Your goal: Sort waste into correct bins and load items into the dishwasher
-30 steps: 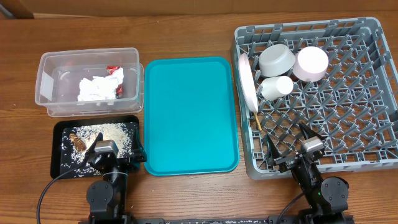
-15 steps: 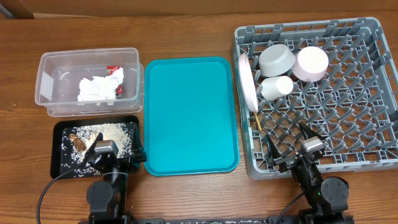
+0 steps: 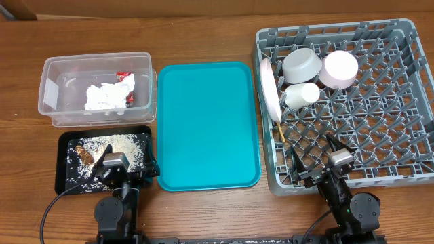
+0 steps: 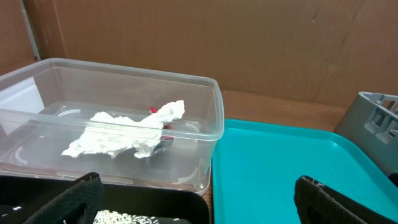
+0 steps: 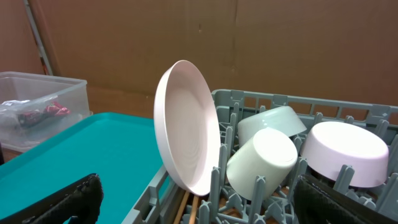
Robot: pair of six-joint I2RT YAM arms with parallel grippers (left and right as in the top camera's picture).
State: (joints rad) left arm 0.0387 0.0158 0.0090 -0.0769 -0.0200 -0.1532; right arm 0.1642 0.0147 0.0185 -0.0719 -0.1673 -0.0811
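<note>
**Both hands open and empty; waste in the bins, dishes in the rack**

Overhead: on the wooden surface [image 3: 203, 34], the clear tub [image 3: 54, 102] at far left holds the white napkin [image 3: 108, 96] and red wrapper [image 3: 124, 76]. The black tray [image 3: 64, 177] just in front of it carries brown scraps [image 3: 87, 154] and rice crumbs [image 3: 129, 146]. The teal tray [image 3: 207, 125] lies between the bins and the dish rack [image 3: 400, 102]. In the rack's far left corner the plate [image 3: 268, 88] stands on edge, its long line running near to far. The grey bowl [image 3: 302, 65] and pink bowl [image 3: 338, 69] sit beside it. The cup [image 3: 300, 94] lies on its side, its length across the rack. The chopsticks [image 3: 280, 130] show only as a short stub slanting toward the near edge. The left hand [image 3: 127, 157] sits over the black tray and the right hand [image 3: 315, 154] over the rack's near edge, both spread wide and holding nothing.

Left wrist: a low side view of the tub [image 4: 211, 118] shows the napkin [image 4: 124, 134] stretched left to right on its floor, a sliver of wrapper [image 4: 152, 111] behind it.

Right wrist: only here does the plate [image 5: 186, 127] show its hollow face, leaning away from the cup [image 5: 261, 162]. The chopsticks [image 5: 186, 208] pass under its rim, pointing away from the camera.
</note>
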